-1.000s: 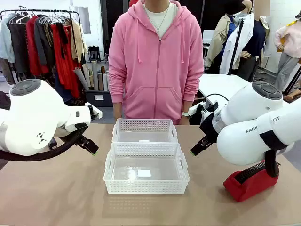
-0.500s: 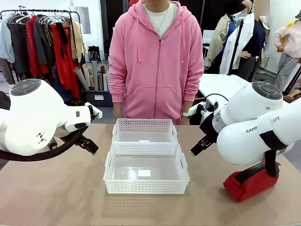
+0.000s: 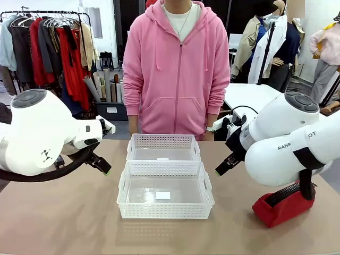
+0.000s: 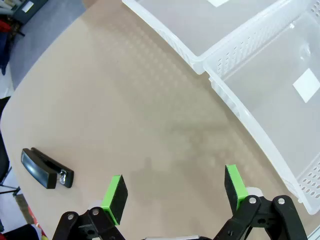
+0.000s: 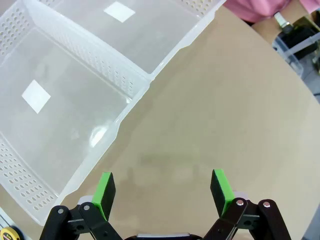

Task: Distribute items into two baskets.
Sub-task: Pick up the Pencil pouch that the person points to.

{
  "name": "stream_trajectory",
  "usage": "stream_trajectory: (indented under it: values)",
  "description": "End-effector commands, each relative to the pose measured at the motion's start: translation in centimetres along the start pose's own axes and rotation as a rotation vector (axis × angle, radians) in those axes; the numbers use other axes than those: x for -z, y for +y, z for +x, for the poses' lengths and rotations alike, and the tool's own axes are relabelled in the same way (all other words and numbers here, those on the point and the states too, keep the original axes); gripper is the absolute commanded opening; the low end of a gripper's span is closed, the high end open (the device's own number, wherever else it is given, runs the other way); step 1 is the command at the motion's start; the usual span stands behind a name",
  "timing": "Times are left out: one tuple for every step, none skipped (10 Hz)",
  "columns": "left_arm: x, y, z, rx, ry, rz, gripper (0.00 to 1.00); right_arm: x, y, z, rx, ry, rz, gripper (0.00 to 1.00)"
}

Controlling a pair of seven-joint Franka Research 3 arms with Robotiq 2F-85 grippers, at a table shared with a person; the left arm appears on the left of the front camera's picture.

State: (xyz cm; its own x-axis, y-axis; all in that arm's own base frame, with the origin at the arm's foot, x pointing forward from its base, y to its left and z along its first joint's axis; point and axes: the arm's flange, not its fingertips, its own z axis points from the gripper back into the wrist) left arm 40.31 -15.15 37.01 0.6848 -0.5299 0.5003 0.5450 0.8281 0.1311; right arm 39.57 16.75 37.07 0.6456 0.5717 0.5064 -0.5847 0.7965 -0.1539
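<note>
Two white lattice baskets sit mid-table, the near basket [image 3: 165, 192] with a small white label and the far basket [image 3: 163, 147] behind it, both with nothing inside. A red pouch [image 3: 283, 204] with a black zipper lies at the table's right, partly behind my right arm. In the left wrist view a small black stapler [image 4: 46, 169] lies on the table, left of the left gripper [image 4: 174, 194], which hangs open over bare tabletop beside the baskets [image 4: 260, 75]. My right gripper [image 5: 162, 191] hangs open over the table next to the baskets [image 5: 75, 95].
A person in a pink hoodie [image 3: 178, 69] stands at the far edge behind the baskets, hands out of sight. Bare tan tabletop [image 3: 69, 218] lies left, right and in front of the baskets. A clothes rack [image 3: 48, 48] stands beyond the table.
</note>
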Motion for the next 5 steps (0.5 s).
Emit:
stream_trajectory:
  values:
    - [-0.01,0.00,0.00,0.000,0.000,0.000,1.00,-0.01,0.00,0.00,0.000,0.000,0.000,1.00]
    - [-0.01,0.00,0.00,0.000,0.000,0.000,1.00,-0.01,0.00,0.00,0.000,0.000,0.000,1.00]
    - [-0.01,0.00,0.00,0.000,0.000,0.000,1.00,-0.01,0.00,0.00,0.000,0.000,0.000,1.00]
    - [-0.01,0.00,0.00,0.000,0.000,0.000,1.00,-0.01,0.00,0.00,0.000,0.000,0.000,1.00]
    - [-0.01,0.00,0.00,0.000,0.000,0.000,1.00,-0.01,0.00,0.00,0.000,0.000,0.000,1.00]
